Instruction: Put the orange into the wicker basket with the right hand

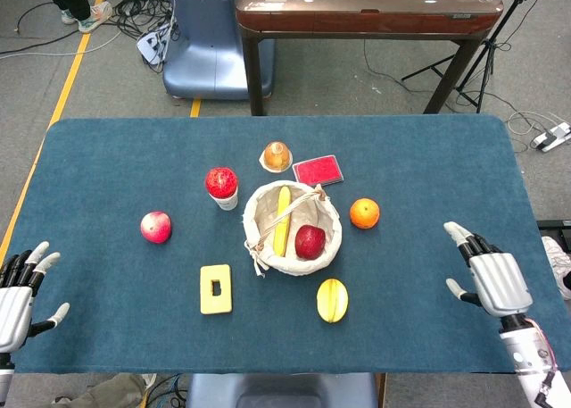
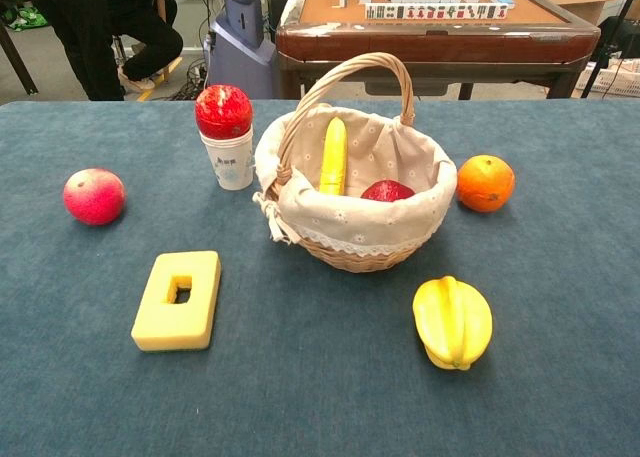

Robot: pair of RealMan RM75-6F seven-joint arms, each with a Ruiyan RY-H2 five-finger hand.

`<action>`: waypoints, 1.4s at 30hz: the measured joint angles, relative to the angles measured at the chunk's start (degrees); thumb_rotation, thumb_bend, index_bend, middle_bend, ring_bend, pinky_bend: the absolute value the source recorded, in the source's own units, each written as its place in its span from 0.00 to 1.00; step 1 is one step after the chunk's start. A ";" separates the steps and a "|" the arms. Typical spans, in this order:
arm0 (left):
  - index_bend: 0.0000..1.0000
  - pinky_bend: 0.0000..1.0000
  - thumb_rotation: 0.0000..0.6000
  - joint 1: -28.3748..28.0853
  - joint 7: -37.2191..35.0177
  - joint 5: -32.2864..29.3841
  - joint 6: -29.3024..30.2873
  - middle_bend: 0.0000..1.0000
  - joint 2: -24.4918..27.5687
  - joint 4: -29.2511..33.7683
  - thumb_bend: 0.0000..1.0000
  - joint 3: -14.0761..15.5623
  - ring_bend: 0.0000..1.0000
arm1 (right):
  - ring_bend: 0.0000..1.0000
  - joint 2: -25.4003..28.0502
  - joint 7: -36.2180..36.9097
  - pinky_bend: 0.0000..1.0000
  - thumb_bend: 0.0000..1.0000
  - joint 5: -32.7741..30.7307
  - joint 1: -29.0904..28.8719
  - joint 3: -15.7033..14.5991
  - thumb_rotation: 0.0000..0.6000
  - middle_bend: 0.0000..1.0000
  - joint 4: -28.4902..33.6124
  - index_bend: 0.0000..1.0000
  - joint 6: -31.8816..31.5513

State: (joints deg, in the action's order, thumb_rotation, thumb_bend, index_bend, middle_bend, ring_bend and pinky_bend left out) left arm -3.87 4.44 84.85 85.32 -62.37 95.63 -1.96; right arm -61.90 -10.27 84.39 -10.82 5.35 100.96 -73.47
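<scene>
The round, dimpled orange (image 1: 364, 213) sits on the blue felt table (image 1: 428, 158) just right of the cloth-lined wicker basket (image 1: 328, 247), untouched. The silver right hand (image 1: 492, 280), fingers apart and empty, lies well right of that basket, so it should approach from the right, clear of the arched handle. The left hand (image 1: 20, 287) rests far left of the basket, fingers spread, holding nothing.

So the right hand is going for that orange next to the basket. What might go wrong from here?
The orange is round and lies loose on the cloth, so the open right hand might nudge it and set it rolling. It also sits close beside the wicker basket, so the fingers could bump the rim. The basket's handle arches overhead and might catch the hand during the drop.
</scene>
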 measured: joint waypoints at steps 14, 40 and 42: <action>0.17 0.00 1.00 0.94 -0.11 -0.22 0.88 0.00 0.55 0.46 0.26 0.33 0.00 | 0.15 -9.44 -13.39 0.42 0.18 -20.48 -19.24 6.78 1.00 0.06 -6.67 0.01 20.98; 0.18 0.00 1.00 1.85 0.41 -0.57 1.45 0.00 1.14 1.01 0.26 0.44 0.00 | 0.18 -27.62 -18.49 0.41 0.23 -34.17 -33.65 6.39 1.00 0.17 -30.40 0.12 29.33; 0.18 0.00 1.00 1.82 0.53 -0.67 1.31 0.00 1.17 1.06 0.26 0.42 0.00 | 0.21 -28.56 -17.96 0.41 0.26 -34.17 -34.08 6.32 1.00 0.20 -31.87 0.17 29.44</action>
State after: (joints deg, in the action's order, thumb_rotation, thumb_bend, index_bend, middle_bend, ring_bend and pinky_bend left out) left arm -2.05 4.97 84.18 86.63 -61.20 96.69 -1.54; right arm -90.46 -28.22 50.22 -44.90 11.66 69.09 -44.03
